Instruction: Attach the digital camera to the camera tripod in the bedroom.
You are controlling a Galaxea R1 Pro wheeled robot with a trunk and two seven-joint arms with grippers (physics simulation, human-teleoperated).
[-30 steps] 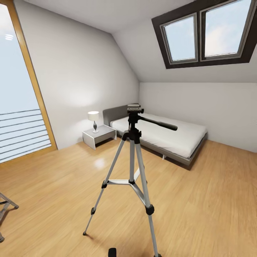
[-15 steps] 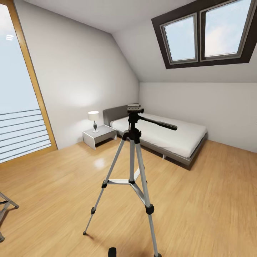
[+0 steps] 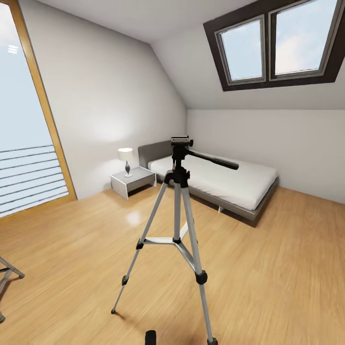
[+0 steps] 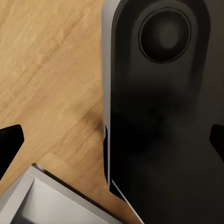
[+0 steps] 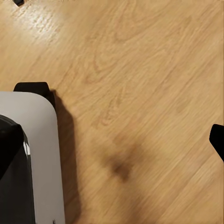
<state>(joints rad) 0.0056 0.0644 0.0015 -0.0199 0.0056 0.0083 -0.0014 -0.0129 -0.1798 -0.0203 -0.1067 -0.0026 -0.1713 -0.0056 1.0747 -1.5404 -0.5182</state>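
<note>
The camera tripod (image 3: pixel 178 225) stands on the light wood floor in the middle of the head view. Its three silver legs are spread, and its black pan head (image 3: pixel 180 142) has a long handle (image 3: pixel 213 161) pointing right. The digital camera is out of view. In the left wrist view my left gripper (image 4: pixel 112 140) is open, with its black fingertips (image 4: pixel 10 140) far apart over the floor and my own dark base. My right gripper (image 5: pixel 112 144) also hangs open above bare floor, one fingertip (image 5: pixel 217 139) showing at each side edge of the picture.
A low grey bed (image 3: pixel 225 184) and a nightstand with a lamp (image 3: pixel 130 178) stand against the far wall. A tall window (image 3: pixel 24 143) is on the left, skylights (image 3: pixel 278 40) above. Part of a dark metal stool (image 3: pixel 7 278) shows at the left edge.
The whole head view has shifted slightly, so the tripod head sits a little higher in the picture. Nothing in the room has moved.
</note>
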